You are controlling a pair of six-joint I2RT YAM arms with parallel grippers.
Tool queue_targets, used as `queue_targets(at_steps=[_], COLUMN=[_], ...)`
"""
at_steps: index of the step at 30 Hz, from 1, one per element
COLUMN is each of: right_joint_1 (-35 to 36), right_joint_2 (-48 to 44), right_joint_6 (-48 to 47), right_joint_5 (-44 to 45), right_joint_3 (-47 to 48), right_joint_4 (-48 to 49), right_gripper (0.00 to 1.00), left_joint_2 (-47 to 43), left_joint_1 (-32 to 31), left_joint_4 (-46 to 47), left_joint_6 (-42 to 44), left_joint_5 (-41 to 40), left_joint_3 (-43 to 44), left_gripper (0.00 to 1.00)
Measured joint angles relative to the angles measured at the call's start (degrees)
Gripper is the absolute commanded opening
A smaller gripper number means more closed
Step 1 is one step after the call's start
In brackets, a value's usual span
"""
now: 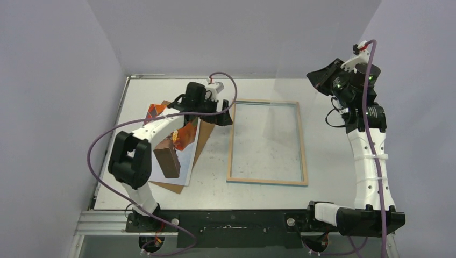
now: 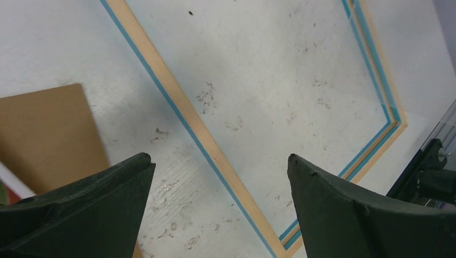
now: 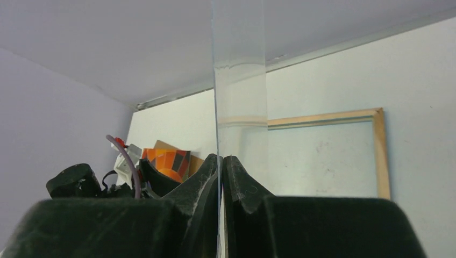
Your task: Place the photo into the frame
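Right pincer point(image 3: 221, 161) clamps the clear pane point(image 3: 239, 54) upright beside the frame point(image 1: 267, 181), baring it for the photo point(image 1: 185, 158); left pincer point(image 2: 219, 161) gapes empty.

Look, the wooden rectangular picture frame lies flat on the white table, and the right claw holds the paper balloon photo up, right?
No. The right claw is shut on a clear, see-through flat sheet, not the paper balloon photo, as the right wrist view shows. The wooden rectangular picture frame does lie flat on the white table.
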Motion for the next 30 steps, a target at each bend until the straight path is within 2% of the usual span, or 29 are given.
queue_targets(at_steps=[6, 14, 26, 30], right_joint_1=[-0.9, -1.2, -1.3, -1.3], right_joint_2=[-0.3, -0.3, -0.3, -0.3], right_joint_6=[-1.9, -3.2, -2.7, -1.9], right_joint_5=[3.1, 3.5, 1.9, 0.7], right_joint_3=[0.0, 0.0, -0.5, -2.5], right_joint_4=[-6.0, -9.1, -8.2, -6.8], right_gripper=[0.05, 0.05, 0.05, 0.05], left_joint_2=[11.0, 19.4, 21.6, 21.6], left_joint_1=[-6.3, -8.2, -8.7, -8.6], left_joint_4=[-1.4, -3.7, -4.7, -4.6], left_joint_6=[1.4, 3.3, 5.1, 5.1], left_joint_5=[-3.5, -8.1, -12.2, -12.4], left_joint_3=[4.0, 8.7, 9.0, 9.0], left_gripper=[0.84, 0.68, 0.31, 0.26])
